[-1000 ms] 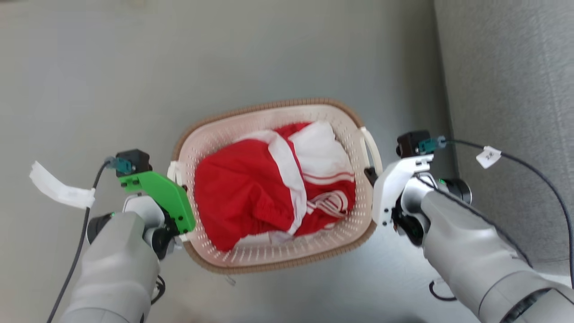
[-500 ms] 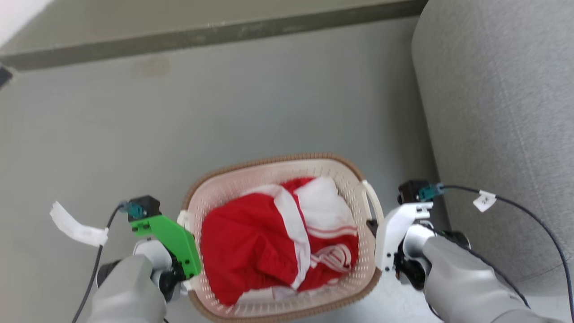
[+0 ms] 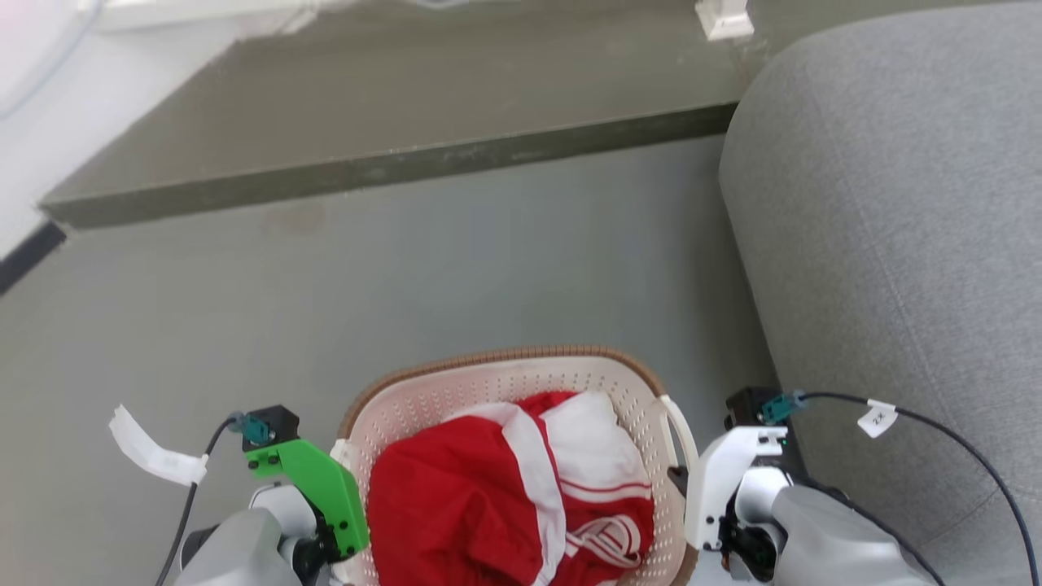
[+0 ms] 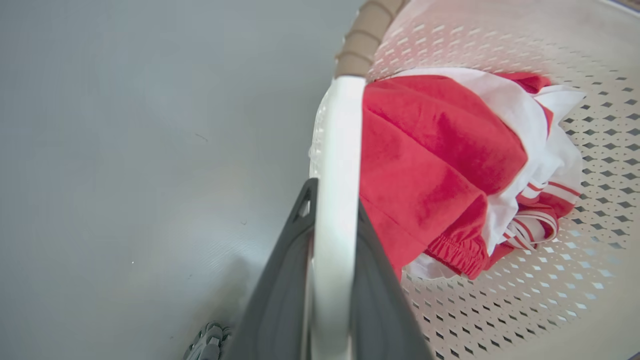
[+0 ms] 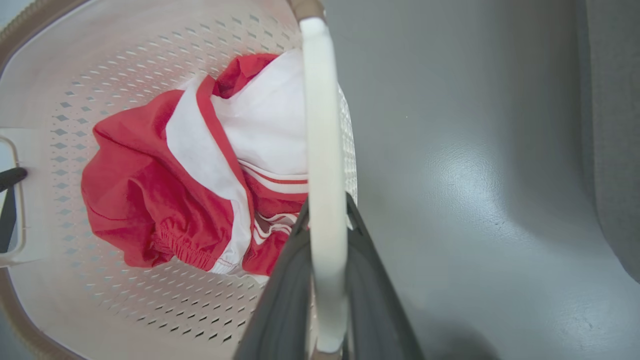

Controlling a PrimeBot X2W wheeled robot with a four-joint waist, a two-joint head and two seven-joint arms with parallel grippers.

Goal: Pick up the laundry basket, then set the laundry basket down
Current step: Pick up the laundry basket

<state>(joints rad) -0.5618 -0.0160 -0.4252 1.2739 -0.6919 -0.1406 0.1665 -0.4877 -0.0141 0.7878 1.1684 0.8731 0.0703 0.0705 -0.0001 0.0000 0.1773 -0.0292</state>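
The laundry basket is cream, perforated and brown-rimmed, and lies at the bottom of the head view between my two arms. It holds a red and white garment. My left gripper is shut on the basket's white left loop handle, one dark finger on each side. My right gripper is shut the same way on the right loop handle. In the head view the left gripper sits under its green mount and the right gripper beside its white mount.
A grey upholstered sofa fills the right side, close to my right arm. A dark raised ledge crosses the back, with grey floor between it and the basket. Tagged cables trail from both wrists.
The whole head picture has slid downward, so the camera moved: ledge and more sofa came into view. Both grippers keep their hold on the handles, and the basket stays between them.
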